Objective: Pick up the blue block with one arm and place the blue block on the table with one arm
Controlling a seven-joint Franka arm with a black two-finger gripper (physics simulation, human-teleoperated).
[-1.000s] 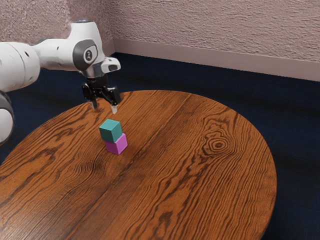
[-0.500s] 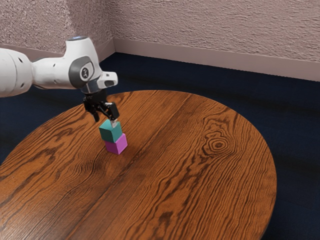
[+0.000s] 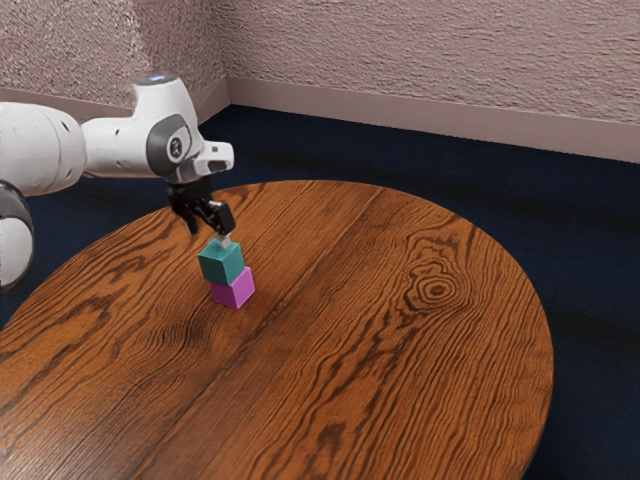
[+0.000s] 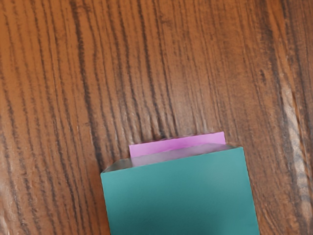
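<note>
You face a round wooden table (image 3: pixel 400 400) across the frame's lower portion, above a dark blue floor (image 3: pixel 590 250); rough pinkish walls (image 3: pixel 430 50) meet at upper left over a pale baseboard (image 3: pixel 450 119).

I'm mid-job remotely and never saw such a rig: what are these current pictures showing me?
The machine is one white robot arm ending in a black two-finger gripper. The exterior view comes from a camera at the arm's side; the wrist view comes from one on its hand, looking down. On the round wooden table sits a purple block, with a blue-green block stacked on it. The gripper is close to the upper block, fingers apart, apparently holding nothing.
</note>
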